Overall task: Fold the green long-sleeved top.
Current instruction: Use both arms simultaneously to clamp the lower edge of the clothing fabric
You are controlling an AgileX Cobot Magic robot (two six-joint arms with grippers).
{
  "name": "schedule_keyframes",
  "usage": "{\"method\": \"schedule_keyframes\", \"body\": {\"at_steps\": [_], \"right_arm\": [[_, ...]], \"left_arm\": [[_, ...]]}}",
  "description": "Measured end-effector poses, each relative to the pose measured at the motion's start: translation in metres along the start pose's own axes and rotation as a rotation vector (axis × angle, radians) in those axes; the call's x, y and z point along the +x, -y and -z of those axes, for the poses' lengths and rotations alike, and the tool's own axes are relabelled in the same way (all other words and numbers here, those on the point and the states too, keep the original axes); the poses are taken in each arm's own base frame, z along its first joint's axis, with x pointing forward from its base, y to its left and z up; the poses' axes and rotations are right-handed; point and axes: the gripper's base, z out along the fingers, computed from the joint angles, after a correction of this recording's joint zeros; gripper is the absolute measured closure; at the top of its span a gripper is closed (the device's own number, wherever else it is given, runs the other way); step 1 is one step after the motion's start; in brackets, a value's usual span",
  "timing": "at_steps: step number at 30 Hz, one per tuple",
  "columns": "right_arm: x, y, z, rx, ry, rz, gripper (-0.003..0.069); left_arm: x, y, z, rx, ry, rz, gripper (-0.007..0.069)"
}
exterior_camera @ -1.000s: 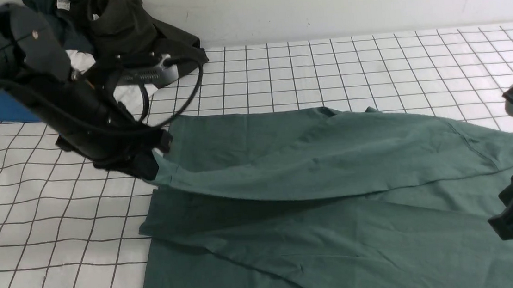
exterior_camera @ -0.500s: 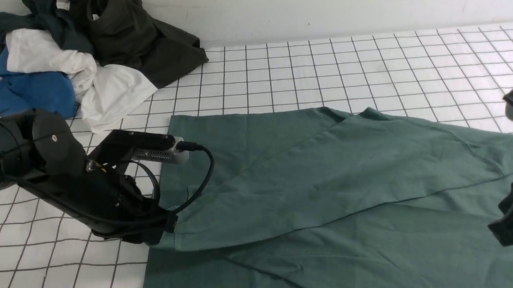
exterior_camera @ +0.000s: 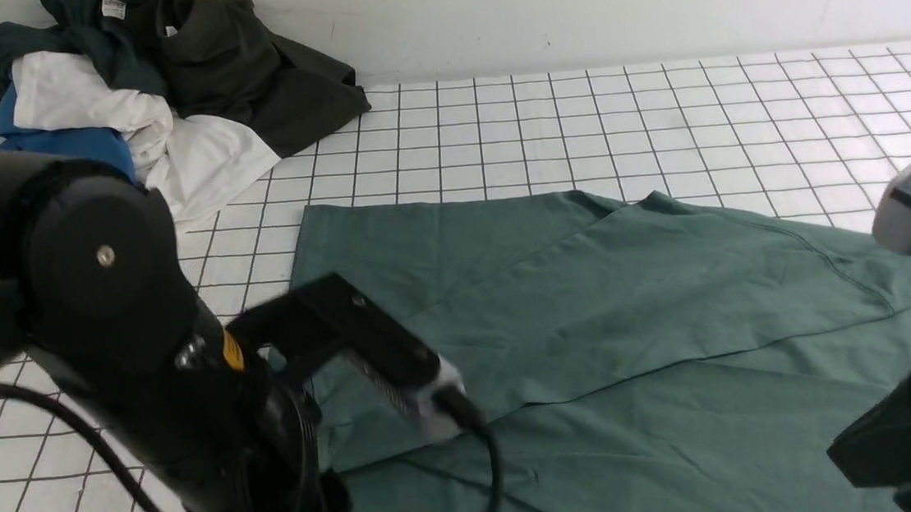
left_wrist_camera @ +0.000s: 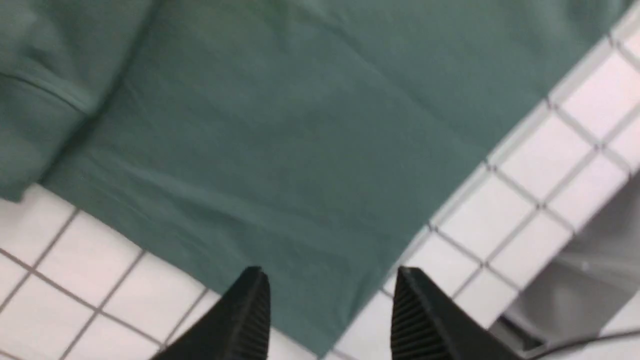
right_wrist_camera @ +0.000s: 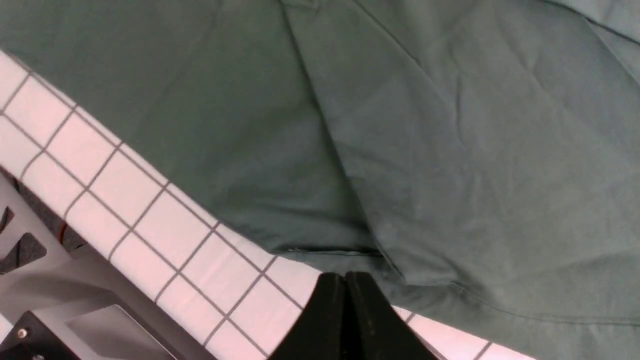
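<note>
Green long-sleeved top point(exterior_camera: 593, 318) spread, left gripper point(left_wrist_camera: 330, 274) parted, empty, right gripper point(right_wrist_camera: 345, 276) closed

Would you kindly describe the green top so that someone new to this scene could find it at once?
On the white grid-lined table, ignore the heap of clothes in the far left corner and look to the middle. There lies the green long-sleeved top: the only garment spread out flat, muted sage green, with one part folded diagonally over it.
</note>
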Motion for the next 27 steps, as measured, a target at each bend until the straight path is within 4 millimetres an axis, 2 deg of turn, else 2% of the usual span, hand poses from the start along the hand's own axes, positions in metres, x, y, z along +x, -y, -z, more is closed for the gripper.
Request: {"method": "schedule_keyframes", "body": {"at_steps": [4,5,8,11,16,18,20,21,27], "right_arm": [[0.008,-0.015,0.015,-0.025,0.051,0.068,0.0673],[0.009,-0.015,0.016,-0.025,0.056,0.070,0.0673],[0.013,-0.016,0.023,-0.002,0.076,0.093,0.0673],[0.014,-0.014,0.024,0.024,0.075,0.105,0.0673],[0.015,-0.013,0.024,0.032,0.075,0.109,0.0673],[0.015,-0.013,0.025,0.032,0.076,0.109,0.0673],[0.015,-0.013,0.025,0.032,0.075,0.109,0.0673],[0.016,-0.013,0.023,0.031,0.066,0.108,0.0673],[0.026,-0.011,0.009,0.026,0.011,0.099,0.0673]], "left_arm": [[0.018,0.022,-0.026,-0.010,-0.150,-0.141,0.0348],[0.019,0.023,-0.027,-0.010,-0.158,-0.150,0.0349],[0.044,0.026,-0.056,0.014,-0.287,-0.233,0.0349],[0.054,0.022,-0.072,-0.002,-0.312,-0.297,0.0349],[0.061,0.016,-0.095,-0.025,-0.320,-0.331,0.0323],[0.061,0.011,-0.106,-0.059,-0.322,-0.362,0.0274],[0.059,0.009,-0.109,-0.077,-0.316,-0.375,0.0256],[0.056,0.005,-0.114,-0.105,-0.302,-0.394,0.0224],[0.054,0.003,-0.119,-0.109,-0.318,-0.403,0.0198]]}}
